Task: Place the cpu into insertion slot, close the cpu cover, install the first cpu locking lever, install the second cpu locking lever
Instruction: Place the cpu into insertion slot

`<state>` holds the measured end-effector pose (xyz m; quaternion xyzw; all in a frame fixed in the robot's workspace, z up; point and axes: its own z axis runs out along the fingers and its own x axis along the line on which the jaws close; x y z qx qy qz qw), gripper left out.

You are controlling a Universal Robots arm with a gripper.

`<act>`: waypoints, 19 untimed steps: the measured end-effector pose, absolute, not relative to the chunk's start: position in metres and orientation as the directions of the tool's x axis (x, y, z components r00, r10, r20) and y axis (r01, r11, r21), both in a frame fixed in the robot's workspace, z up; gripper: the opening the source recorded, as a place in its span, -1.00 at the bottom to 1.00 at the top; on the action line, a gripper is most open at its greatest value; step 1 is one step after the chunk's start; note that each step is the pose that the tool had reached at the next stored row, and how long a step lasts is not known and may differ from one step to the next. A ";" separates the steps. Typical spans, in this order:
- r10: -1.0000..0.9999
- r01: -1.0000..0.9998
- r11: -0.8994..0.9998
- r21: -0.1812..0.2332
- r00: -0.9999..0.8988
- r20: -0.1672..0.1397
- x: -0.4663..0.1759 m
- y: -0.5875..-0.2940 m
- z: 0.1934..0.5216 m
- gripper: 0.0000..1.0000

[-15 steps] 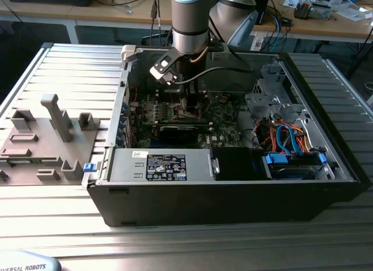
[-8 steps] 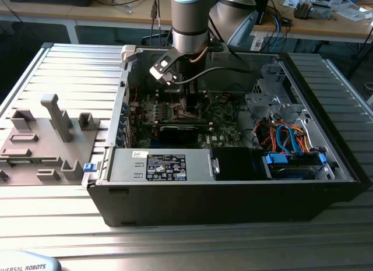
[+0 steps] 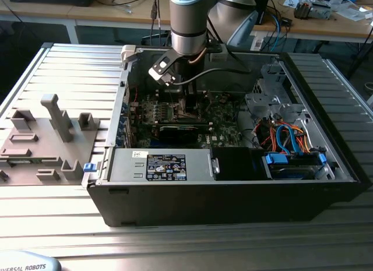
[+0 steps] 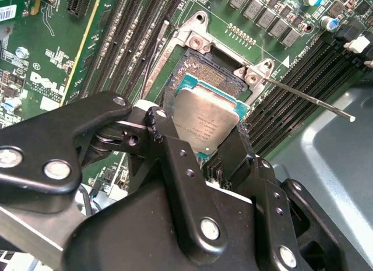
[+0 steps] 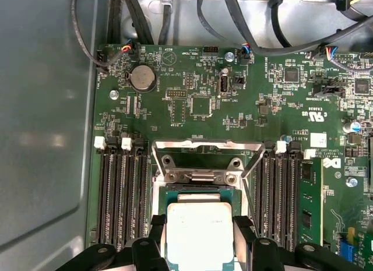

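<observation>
Fixtures of grey plastic (image 3: 55, 128) stand at the exterior view's left, beside the open computer case (image 3: 233, 201). Midway you see the arm (image 3: 187, 20) reach down into it, to the green motherboard (image 5: 233, 96). Your hand (image 4: 198, 137) is clenched on the cpu (image 4: 208, 120) by two opposite edges, holding it just over the insertion slot (image 4: 201, 70). The cpu cover (image 5: 204, 147) stands raised beside the slot, and a thin locking lever (image 4: 309, 97) sticks out free. Blue cables (image 3: 284, 134) lie at the right.
</observation>
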<state>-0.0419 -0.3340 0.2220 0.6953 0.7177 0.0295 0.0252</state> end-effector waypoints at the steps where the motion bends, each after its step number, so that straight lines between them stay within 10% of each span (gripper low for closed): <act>1: 0.999 0.997 0.031 0.077 -0.032 0.005 -0.042 -0.334 0.222 0.08; 19: 0.999 0.997 0.031 0.077 -0.032 0.005 -0.045 -0.333 0.218 0.08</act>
